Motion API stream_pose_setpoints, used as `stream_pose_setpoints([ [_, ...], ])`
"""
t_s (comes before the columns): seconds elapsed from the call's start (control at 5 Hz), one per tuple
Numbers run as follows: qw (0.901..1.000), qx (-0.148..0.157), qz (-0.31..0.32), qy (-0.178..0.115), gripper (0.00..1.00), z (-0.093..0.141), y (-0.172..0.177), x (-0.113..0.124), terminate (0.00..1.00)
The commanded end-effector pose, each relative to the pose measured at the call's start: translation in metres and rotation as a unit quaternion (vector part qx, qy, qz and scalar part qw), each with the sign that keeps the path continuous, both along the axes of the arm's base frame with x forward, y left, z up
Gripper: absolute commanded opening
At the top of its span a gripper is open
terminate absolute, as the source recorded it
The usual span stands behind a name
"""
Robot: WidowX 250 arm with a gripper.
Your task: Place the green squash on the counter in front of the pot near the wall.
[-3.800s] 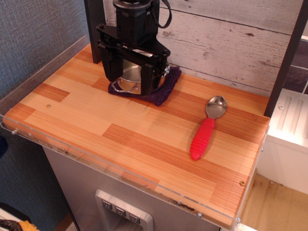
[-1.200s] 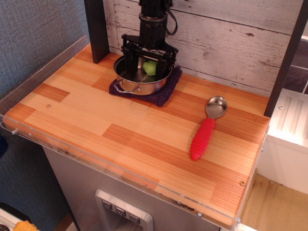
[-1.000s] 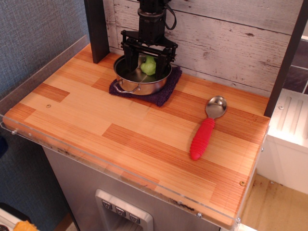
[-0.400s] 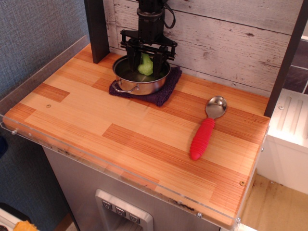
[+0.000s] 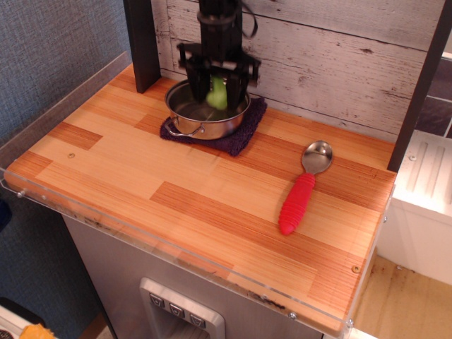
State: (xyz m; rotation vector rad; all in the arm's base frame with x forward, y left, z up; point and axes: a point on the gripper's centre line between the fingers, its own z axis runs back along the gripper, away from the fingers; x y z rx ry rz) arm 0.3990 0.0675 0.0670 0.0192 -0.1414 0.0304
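Observation:
The shiny steel pot (image 5: 205,116) stands on a dark purple cloth (image 5: 233,140) at the back of the striped wooden counter (image 5: 176,191), close to the whitewashed plank wall (image 5: 332,56). My black gripper (image 5: 217,95) hangs over the pot's far side and is shut on the light-green squash (image 5: 217,94), holding it inside the pot. The squash shows between the two fingers; its lower part is partly hidden.
A spoon with a red ribbed handle (image 5: 300,198) lies on the right of the counter. A dark post (image 5: 141,42) stands at the back left. A blue-grey fabric panel (image 5: 49,49) lines the left side. The clear acrylic edge (image 5: 176,254) runs along the front.
My gripper went down into the pot and shut on the green squash, which is still inside the pot.

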Motion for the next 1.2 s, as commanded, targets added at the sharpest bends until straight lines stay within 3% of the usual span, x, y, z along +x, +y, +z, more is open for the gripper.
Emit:
stream_pose_setpoints([
  [0.0, 0.9983, 0.016, 0.029, -0.048, 0.0, 0.055, 0.053, -0.032, 0.0],
  [0.4, 0.9929, 0.064, 0.088, 0.048, 0.0, 0.026, 0.12, -0.064, 0.0],
  [0.6, 0.991, 0.067, 0.086, 0.078, 0.0, 0.01, 0.131, -0.077, 0.0],
  [1.0, 0.994, 0.039, 0.072, 0.073, 0.0, -0.023, 0.129, -0.086, 0.0],
])
